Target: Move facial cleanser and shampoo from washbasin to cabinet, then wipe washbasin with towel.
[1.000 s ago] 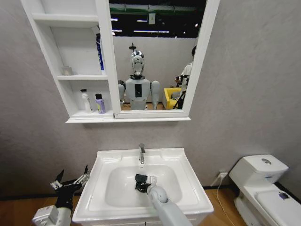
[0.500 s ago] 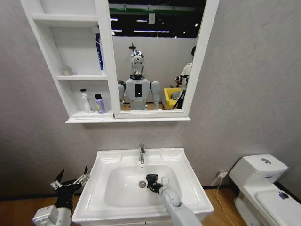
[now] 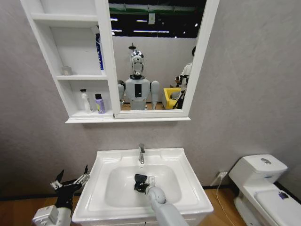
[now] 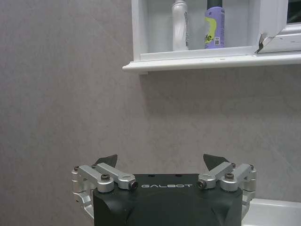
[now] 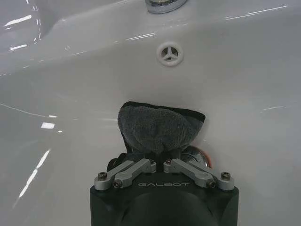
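**Towel pinched in my right fingers, down in the basin bowl**

The towel [image 5: 160, 126] is a small dark grey wad, bunched and folded over itself, and I have it clamped at its near edge between my right gripper [image 5: 160, 162] fingers, which are drawn in narrow around the cloth. The free part bulges forward and rests on the sloping white floor of the washbasin [image 3: 188, 181], over or just beside the drain, with the overflow hole [image 5: 170, 52] on the back wall above it and the faucet [image 3: 141, 153] higher still.

I judge the cloth light, soft and limp: it gives no resistance of its own, so any wiping pressure has to come from my arm pushing it flat against the ceramic. Gripped by one edge it could fold under or drag loose on the glossy, probably slick surface; a hold deeper into the bunched middle would keep it steadier. Nothing here is fragile except that hard fingertips should stay off the glaze.

On the lowest shelf of the cabinet [image 3: 75, 117] stand a white bottle [image 3: 85, 100] and a purple bottle [image 3: 99, 103], side by side, so I take the moving step as done and the wiping as the step in hand.

My left gripper [image 4: 162, 162] hangs idle beside the basin's left edge, fingers spread wide, holding nothing
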### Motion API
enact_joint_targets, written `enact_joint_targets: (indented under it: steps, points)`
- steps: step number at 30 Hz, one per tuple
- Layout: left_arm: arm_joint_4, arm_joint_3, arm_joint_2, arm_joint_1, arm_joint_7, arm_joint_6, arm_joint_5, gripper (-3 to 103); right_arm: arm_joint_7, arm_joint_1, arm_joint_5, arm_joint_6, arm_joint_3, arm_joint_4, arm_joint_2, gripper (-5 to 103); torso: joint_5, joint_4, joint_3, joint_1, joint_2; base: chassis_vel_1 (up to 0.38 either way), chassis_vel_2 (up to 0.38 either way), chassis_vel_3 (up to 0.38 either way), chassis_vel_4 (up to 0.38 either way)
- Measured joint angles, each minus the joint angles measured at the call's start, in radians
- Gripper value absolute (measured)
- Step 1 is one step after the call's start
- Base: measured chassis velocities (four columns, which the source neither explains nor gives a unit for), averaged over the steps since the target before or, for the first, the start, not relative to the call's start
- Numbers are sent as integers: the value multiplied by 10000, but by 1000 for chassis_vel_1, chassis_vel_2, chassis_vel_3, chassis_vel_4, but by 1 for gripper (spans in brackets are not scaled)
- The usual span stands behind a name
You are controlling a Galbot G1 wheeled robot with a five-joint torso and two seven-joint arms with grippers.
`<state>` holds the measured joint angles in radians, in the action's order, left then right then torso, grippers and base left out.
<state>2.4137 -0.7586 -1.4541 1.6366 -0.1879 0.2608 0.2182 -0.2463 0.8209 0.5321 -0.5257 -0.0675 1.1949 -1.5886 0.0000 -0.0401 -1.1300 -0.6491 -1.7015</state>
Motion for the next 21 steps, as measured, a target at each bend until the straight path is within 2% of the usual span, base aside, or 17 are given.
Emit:
enact_joint_targets:
  steps: [12,19,21]
  points:
    - [0,0,0,0,0,0,0,100,52,644,91,-23,-728,807,1025,2,1,-4,1,0,0,0,0,0,0]
    - [0,0,0,0,0,0,0,100,97,627,17,1,-720,739,957,2,-5,-8,1,1,0,0,0,0,0]
    - [0,0,0,0,0,0,0,100,145,512,-60,28,-571,527,668,2,-2,-7,1,1,0,0,0,0,0]
